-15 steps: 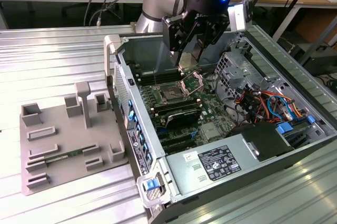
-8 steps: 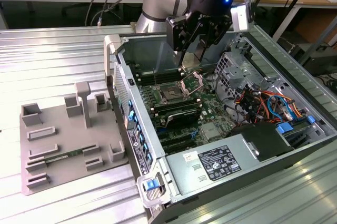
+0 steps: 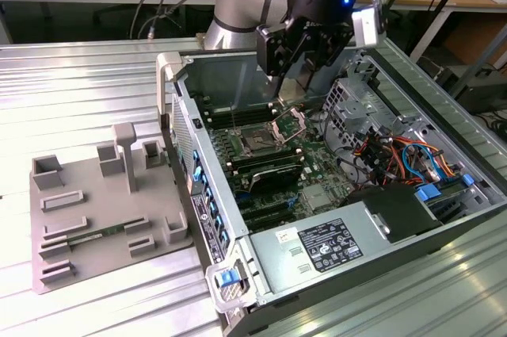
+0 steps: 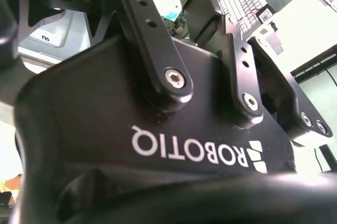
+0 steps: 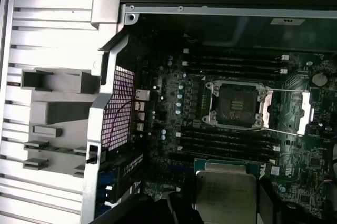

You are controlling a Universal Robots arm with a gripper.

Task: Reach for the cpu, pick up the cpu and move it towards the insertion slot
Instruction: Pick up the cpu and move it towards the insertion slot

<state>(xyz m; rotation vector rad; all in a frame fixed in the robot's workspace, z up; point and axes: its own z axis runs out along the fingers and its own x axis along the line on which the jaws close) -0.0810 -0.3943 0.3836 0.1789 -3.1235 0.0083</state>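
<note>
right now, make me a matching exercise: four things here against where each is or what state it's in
Things:
1. cpu
2. socket
3. memory stick
4. gripper

Places or states:
A. lying on the grey fixture outside the case
B. open, bracket lifted, nothing in it
C. above the open case
D. held at the gripper, above the motherboard

Pairs: 1-D, 2-B, 3-A, 4-C

The cpu (image 5: 225, 192) cut off by the first wrist view's edge, flanked by dark blurred pincer fingers (image 5: 268, 200)
</note>
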